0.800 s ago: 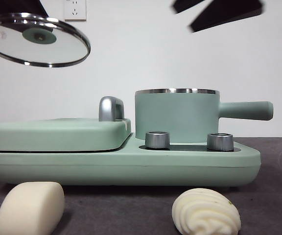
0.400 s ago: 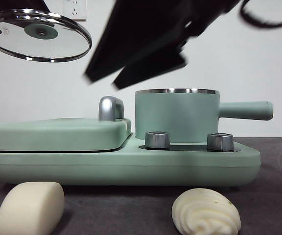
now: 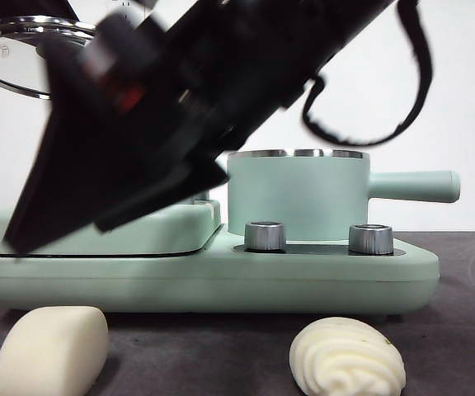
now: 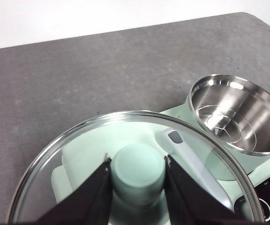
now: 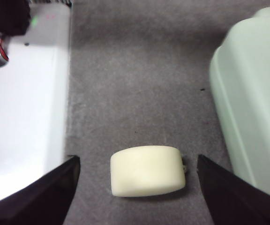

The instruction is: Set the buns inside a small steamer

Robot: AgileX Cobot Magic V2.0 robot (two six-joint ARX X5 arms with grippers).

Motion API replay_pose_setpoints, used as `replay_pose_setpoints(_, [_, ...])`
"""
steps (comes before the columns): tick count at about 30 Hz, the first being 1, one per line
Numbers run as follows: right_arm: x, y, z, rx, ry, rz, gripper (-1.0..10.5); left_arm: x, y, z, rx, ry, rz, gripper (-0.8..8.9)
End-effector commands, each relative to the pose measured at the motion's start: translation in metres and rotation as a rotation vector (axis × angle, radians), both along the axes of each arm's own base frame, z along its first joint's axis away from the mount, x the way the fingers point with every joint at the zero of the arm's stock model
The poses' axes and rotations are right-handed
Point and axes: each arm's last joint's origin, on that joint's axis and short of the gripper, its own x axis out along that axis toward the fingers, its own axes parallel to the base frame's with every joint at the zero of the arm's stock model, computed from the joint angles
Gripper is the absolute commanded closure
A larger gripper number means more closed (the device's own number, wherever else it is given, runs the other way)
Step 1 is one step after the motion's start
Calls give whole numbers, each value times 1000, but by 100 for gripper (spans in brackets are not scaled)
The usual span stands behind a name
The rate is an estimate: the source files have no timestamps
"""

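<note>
The smooth bun (image 3: 52,355) lies on the table at the front left, and the ridged bun (image 3: 346,359) at the front right. In the right wrist view the smooth bun (image 5: 146,169) sits on the table below my right gripper (image 5: 138,159), between its wide open jaws and apart from them. In the front view that right gripper (image 3: 64,235) reaches down from the upper right, a big dark shape above the smooth bun. The small steamer (image 3: 295,198) stands uncovered on the appliance; its steel inside (image 4: 238,112) holds nothing. My left gripper (image 4: 138,171) is shut on the knob of the glass lid (image 3: 15,49), holding it high at the left.
The steamer stands on a mint-green appliance (image 3: 221,276) with two steel knobs (image 3: 265,235). Its flat grill plate (image 3: 163,227) with a chrome handle (image 4: 191,159) takes up the left half. A white panel (image 5: 22,108) borders the table beside the smooth bun.
My right arm has swung down from the top right across the appliance to the lower left, above the smooth bun. The lid stays held high, shifted slightly. Both buns lie still.
</note>
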Motion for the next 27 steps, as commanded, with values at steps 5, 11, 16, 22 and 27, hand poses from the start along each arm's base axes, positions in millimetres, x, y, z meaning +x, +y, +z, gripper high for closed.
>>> replay_pose_setpoints(5, [-2,20,-25,-57,-54,-27,518,1,1,9,-14,-42,6,802])
replay_pose_setpoints(11, [0,24,-41,-96,-32,-26,519,1,1,9,-14,-42,6,802])
replay_pose_setpoints(16, [-1,24,-44,-102,-13,-36,618,1,1,9,-14,-42,6,802])
replay_pose_setpoints(22, [-2,25,-49,-119,19,-58,626,1,1,9,-14,-42,6,802])
replay_pose_setpoints(27, [-3,25,-53,-143,61,-85,706,1,1,9,-14,-42,6,802])
